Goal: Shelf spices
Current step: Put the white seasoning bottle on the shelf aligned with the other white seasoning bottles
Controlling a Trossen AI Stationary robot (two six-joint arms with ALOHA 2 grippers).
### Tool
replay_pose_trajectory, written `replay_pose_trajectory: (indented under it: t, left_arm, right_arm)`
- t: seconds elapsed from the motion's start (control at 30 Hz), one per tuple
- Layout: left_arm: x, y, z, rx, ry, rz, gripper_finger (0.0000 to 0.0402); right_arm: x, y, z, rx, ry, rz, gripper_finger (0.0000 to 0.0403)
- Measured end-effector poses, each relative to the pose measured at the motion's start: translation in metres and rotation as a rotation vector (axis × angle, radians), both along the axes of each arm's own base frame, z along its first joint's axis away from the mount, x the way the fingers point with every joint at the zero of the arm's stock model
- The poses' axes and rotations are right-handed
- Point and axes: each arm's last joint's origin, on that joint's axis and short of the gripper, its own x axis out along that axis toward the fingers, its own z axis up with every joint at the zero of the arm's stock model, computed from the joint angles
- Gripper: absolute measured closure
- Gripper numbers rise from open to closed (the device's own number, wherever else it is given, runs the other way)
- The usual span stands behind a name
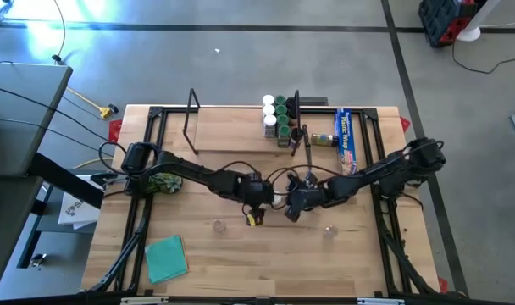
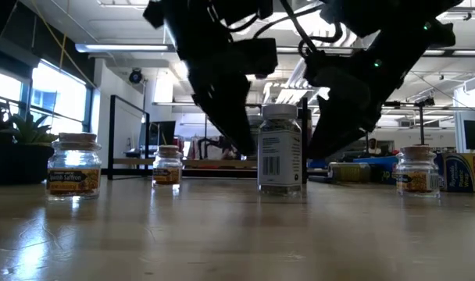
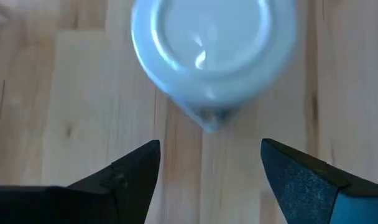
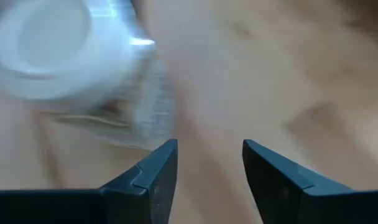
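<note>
A green cloth (image 1: pixel 166 257) is seen lying on the near left of the bench (image 1: pixel 207 263), and a leafy bunch (image 1: pixel 163 183) at the left edge under the left arm. The shelf (image 1: pixel 232 129) is placed at the far middle of the bench, with a black wire frame (image 1: pixel 191 119) standing at its left end. Its left part is bare; jars with green and white lids (image 1: pixel 276 116) are grouped at its right end, by the second frame. A blue box (image 1: pixel 346 139) lies to the right of the shelf.

The two arms meet at the middle of the bench. The left claw (image 3: pixel 209 163) is held spread wide, with nothing between its fingers; a white-lidded jar (image 3: pixel 214 55) stands upright on the bench just ahead of its tips. In the low view this jar (image 2: pixel 280 150) is seen standing between the two dark arms. The right claw (image 4: pixel 209 163) is partly open and empty, and the same jar (image 4: pixel 71 62) is seen blurred beyond its fingers, off to one side.

Three more small jars are seen in the low view: one (image 2: pixel 73 165) at the near left, one (image 2: pixel 167 165) farther back, and one (image 2: pixel 418 170) at the right. From above, a clear jar (image 1: pixel 217 225) is made out left of the claws and another (image 1: pixel 329 230) to their right.
</note>
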Motion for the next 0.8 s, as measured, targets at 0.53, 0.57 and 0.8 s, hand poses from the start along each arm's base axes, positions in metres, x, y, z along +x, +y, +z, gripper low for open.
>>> replay_pose_trajectory:
  t: [0.53, 0.57, 0.8]
  left_arm:
    - [-0.011, 0.031, -0.008, 0.201, 0.018, 0.105, 0.0133]
    - [-0.013, 0.028, -0.006, 0.194, 0.029, 0.106, 0.0134]
    - [-0.047, -0.003, 0.036, 0.296, 0.026, 0.161, 0.0134]
  right_arm:
    - [-0.009, 0.054, 0.0, 0.094, -0.066, 0.135, 0.0247]
    - [-0.011, 0.055, 0.003, 0.085, -0.07, 0.15, 0.0247]
    - [-0.001, 0.054, 0.065, -0.163, -0.172, 0.48, 0.0247]
